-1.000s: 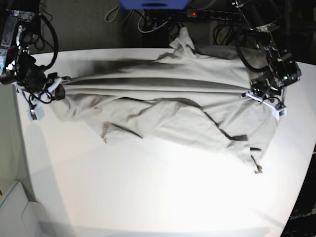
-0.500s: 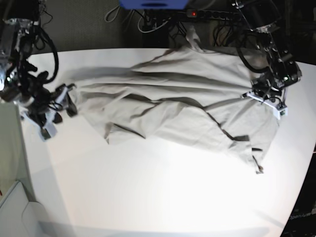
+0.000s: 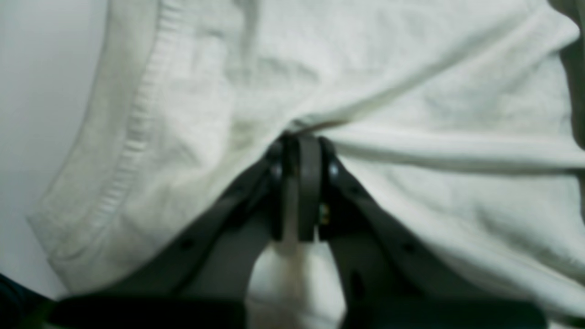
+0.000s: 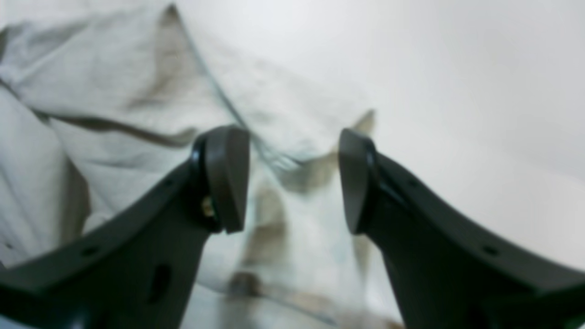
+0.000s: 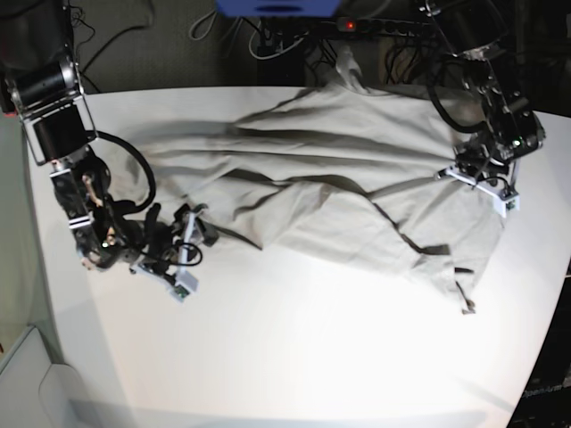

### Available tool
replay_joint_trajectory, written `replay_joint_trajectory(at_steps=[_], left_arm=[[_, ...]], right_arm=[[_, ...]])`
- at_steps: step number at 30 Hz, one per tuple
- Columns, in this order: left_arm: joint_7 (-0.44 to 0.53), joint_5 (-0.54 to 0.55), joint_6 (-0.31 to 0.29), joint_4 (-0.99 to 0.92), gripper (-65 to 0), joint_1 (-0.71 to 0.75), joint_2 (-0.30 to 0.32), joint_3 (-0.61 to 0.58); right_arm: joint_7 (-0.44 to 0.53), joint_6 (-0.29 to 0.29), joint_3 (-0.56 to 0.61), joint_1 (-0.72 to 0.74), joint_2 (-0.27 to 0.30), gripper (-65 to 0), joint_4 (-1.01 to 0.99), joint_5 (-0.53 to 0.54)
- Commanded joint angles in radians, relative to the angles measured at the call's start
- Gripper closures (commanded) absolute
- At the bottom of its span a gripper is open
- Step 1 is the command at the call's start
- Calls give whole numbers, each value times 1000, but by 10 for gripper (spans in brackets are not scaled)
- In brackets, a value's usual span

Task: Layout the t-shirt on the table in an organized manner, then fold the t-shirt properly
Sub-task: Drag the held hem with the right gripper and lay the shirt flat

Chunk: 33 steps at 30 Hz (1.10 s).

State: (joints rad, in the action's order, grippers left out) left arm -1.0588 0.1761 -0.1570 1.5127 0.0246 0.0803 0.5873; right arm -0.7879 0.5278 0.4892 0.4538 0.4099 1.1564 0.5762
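Observation:
The pale grey-beige t-shirt (image 5: pixel 339 169) lies wrinkled across the back half of the white table (image 5: pixel 294 357), one sleeve reaching over the far edge. My left gripper (image 5: pixel 449 172) is at the shirt's right end. The left wrist view shows the left gripper (image 3: pixel 299 137) shut on a pinched fold of the t-shirt (image 3: pixel 411 91). My right gripper (image 5: pixel 198 225) sits low at the shirt's near-left corner. In the right wrist view the right gripper (image 4: pixel 290 178) is open, nothing between its fingers, with a corner of the t-shirt (image 4: pixel 137 91) lying on the table (image 4: pixel 457 91) below.
Behind the table run cables and a power strip (image 5: pixel 357 25) with a red light, beside a blue object (image 5: pixel 277 7). A white bin (image 5: pixel 27 374) stands off the table's front-left corner. The table's right edge passes close to the left arm.
My right gripper has let go of the shirt's left end, opened, and swung toward the front and right. The stretched cloth has gone slack on the table. The left gripper has held still.

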Motion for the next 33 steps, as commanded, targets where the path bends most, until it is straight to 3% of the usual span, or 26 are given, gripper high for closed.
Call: replay_joint_trajectory(at_steps=[1, 11, 13, 17, 24, 33], left_arm=[[2, 3, 4, 16, -42, -10, 9, 1], [2, 3, 4, 15, -42, -10, 8, 1], [2, 3, 6, 15, -42, -10, 8, 1], [4, 3, 6, 9, -42, -10, 8, 1], [4, 0, 6, 7, -42, -10, 8, 1], [13, -2, 7, 7, -42, -10, 8, 1]], right_arm=[[23, 7, 1, 27, 8, -325, 4, -15], [64, 7, 3, -23, -92, -299, -11, -273], [84, 5, 1, -25, -101, -226, -13, -321], [89, 5, -63, -30, -127, 0, -11, -379], [94, 10, -246, 29, -162, 0, -11, -468], [126, 10, -269, 175, -159, 0, -94, -493]])
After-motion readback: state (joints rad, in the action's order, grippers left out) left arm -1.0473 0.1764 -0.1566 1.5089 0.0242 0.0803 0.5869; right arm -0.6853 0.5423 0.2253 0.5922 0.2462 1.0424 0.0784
